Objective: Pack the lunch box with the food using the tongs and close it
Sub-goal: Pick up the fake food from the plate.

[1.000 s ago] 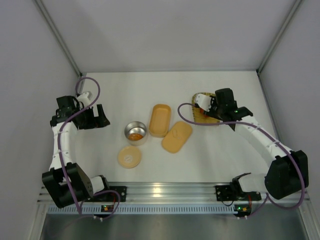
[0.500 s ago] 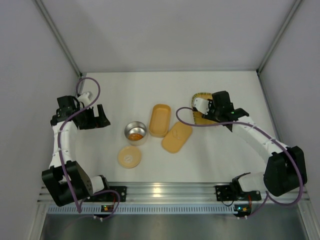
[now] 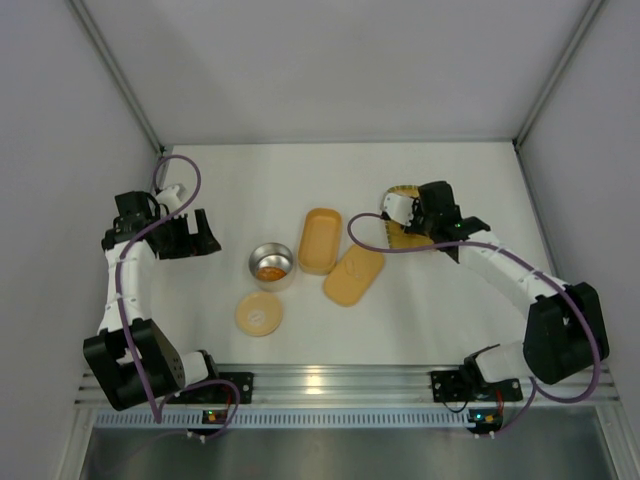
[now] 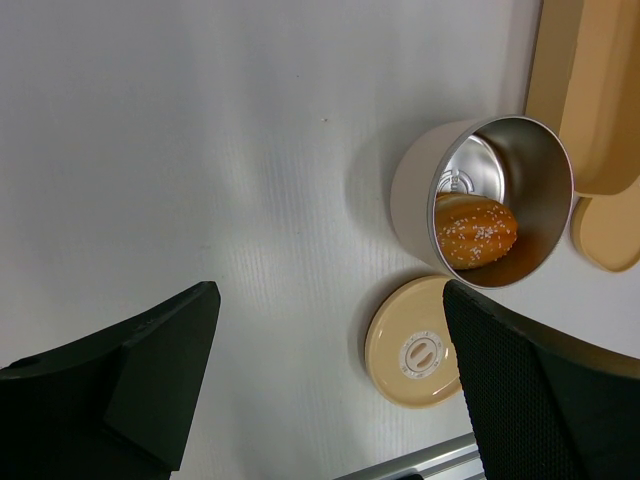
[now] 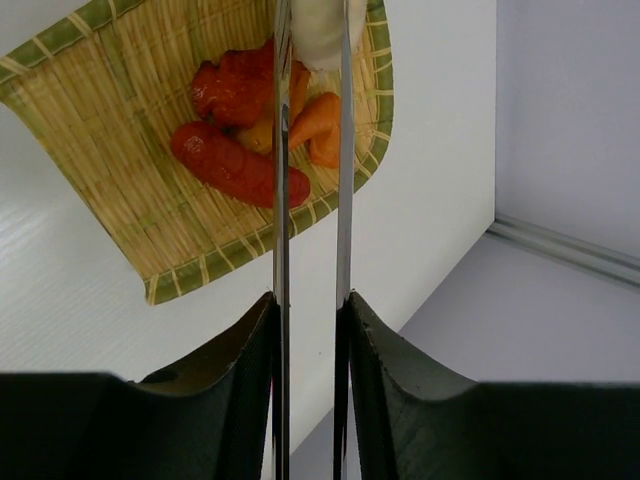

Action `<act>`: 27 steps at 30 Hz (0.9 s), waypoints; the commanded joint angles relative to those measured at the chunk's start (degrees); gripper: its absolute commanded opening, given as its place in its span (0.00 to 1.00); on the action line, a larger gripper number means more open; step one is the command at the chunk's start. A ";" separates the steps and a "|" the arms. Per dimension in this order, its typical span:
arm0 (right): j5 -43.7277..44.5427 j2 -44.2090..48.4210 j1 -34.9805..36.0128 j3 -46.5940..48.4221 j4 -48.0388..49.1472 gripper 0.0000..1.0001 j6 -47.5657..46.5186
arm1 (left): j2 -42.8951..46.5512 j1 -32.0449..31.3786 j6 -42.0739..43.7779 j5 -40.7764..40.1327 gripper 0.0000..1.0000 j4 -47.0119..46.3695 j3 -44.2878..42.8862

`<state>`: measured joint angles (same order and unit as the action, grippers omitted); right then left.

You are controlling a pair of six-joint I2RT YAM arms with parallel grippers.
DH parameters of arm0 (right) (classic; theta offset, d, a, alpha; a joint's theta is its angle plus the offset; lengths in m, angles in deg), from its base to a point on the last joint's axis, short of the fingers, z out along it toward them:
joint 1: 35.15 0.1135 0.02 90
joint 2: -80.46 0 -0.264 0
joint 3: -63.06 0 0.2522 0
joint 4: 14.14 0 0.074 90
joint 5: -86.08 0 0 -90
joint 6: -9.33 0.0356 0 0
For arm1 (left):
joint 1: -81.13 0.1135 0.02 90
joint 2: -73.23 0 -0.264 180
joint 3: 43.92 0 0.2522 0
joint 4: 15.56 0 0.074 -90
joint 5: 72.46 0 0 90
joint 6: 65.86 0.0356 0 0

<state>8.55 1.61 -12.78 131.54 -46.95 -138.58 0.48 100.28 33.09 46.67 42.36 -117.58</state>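
The right tool (image 5: 311, 330) is clenched on the tongs (image 5: 281, 200), its two dark fingers pressing the thin silver arms from either side so that they run nearly parallel. The tongs reach out over the woven tray (image 5: 120, 170), which sits on the white surface (image 3: 300, 180) near the right wall. Between their tips, at the upper edge of the wrist view, sits the white egg-like ball (image 5: 315, 35) — whether it is lifted off the tray cannot be told. Below it in the tray lie red sausage chunks (image 5: 235, 165) and an orange piece (image 5: 318, 125), bunched together.

The left tool (image 4: 330, 295) is released, fingers spread wide with nothing between them, hovering well to the left of the steel tin (image 4: 415, 190). The tin stands open with one sesame-speckled orange piece (image 4: 476, 230) inside; its tan lid (image 4: 415, 342) lies flat just beside it, on the near side.

The lunch box (image 3: 320, 240) stands open mid-surface, just right of the tin, and its flat lid (image 3: 354, 275) rests beside it — toward the near right.
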 commanded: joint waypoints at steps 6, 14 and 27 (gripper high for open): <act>1.51 0.80 1.18 0.39 4.20 0.12 -1.42 | -0.20 0.44 0.63 0.67 0.98 -1.10 -0.13; -2.61 5.19 1.18 10.47 -7.92 0.02 4.55 | 0.85 0.44 0.54 0.85 0.98 -0.66 -0.13; -18.00 6.51 9.34 27.28 -30.86 0.00 28.43 | 2.26 0.44 0.72 0.76 0.98 0.40 -0.22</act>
<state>-2.92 7.03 -7.21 155.49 -70.20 -119.48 1.11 100.28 33.11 46.67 42.45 -117.58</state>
